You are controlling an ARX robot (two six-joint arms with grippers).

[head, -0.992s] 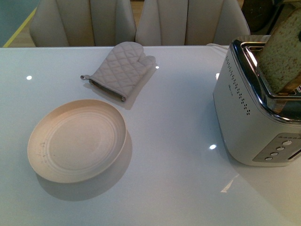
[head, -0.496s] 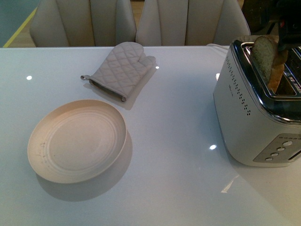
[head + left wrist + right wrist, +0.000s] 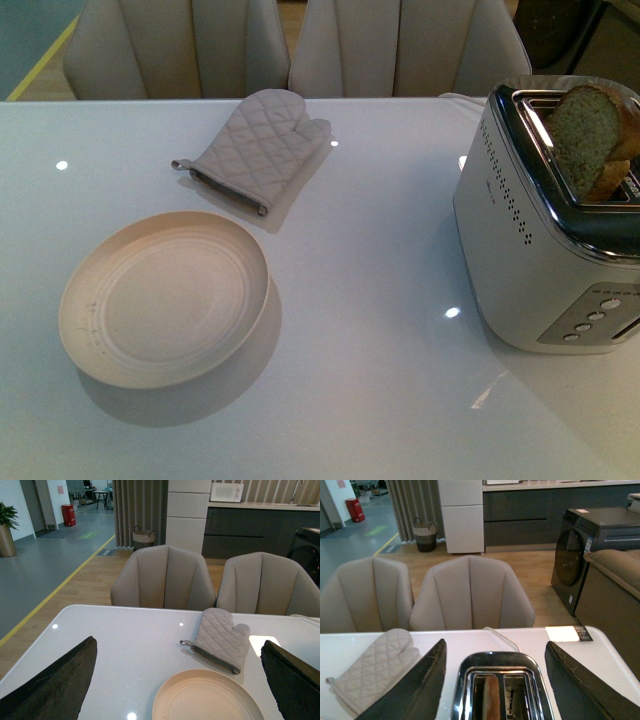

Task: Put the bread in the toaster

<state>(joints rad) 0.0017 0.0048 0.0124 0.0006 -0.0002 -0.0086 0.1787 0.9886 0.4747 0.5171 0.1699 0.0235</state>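
The silver-white toaster (image 3: 540, 240) stands at the right edge of the table. The bread (image 3: 590, 135) stands in a slot, its rounded top sticking out above the chrome top. In the right wrist view the toaster (image 3: 470, 692) lies below, with the bread (image 3: 491, 699) edge-on in one slot and the other slot empty. My right gripper (image 3: 495, 680) is open, its dark fingers (image 3: 415, 690) either side above the toaster, holding nothing. My left gripper (image 3: 177, 685) is open and empty above the plate. Neither gripper shows in the front view.
A cream plate (image 3: 165, 297) sits at the front left of the white table (image 3: 370, 300). A quilted beige oven mitt (image 3: 262, 148) lies behind it. Two beige chairs (image 3: 400, 45) stand at the far edge. A white cable (image 3: 500, 636) runs behind the toaster.
The bread has dropped from high above the toaster into the slot. The dark gripper seen above it half a second ago has left the front view.
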